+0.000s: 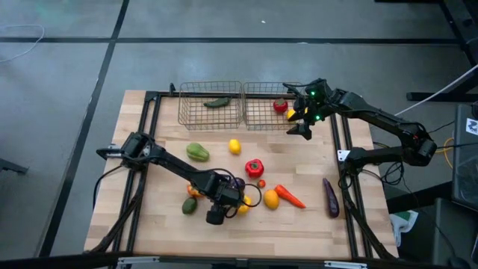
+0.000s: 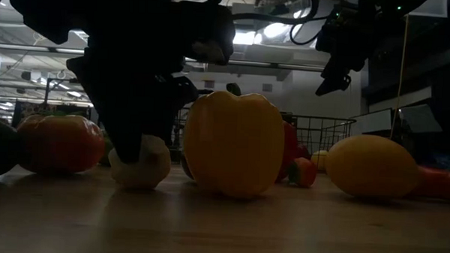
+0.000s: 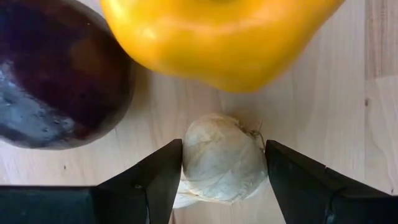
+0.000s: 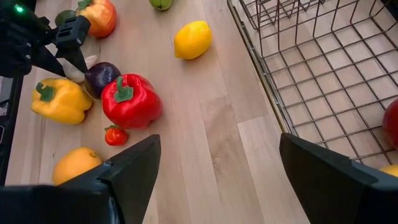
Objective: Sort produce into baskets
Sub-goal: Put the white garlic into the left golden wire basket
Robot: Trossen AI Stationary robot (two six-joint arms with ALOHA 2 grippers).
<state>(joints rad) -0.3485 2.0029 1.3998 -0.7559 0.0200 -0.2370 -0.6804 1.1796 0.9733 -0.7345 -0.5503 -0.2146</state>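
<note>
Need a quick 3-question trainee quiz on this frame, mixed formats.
1. True or false: the left gripper has its fingers on either side of the garlic.
2. Which item lies in the left basket? A) lemon B) cucumber C) carrot
3. Fill in: the right gripper hangs open beside the ____ basket.

Key: 1 true; 2 B; 3 right. On 1, the left wrist view shows the garlic between the fingers, next to the yellow pepper and a dark purple piece.
</note>
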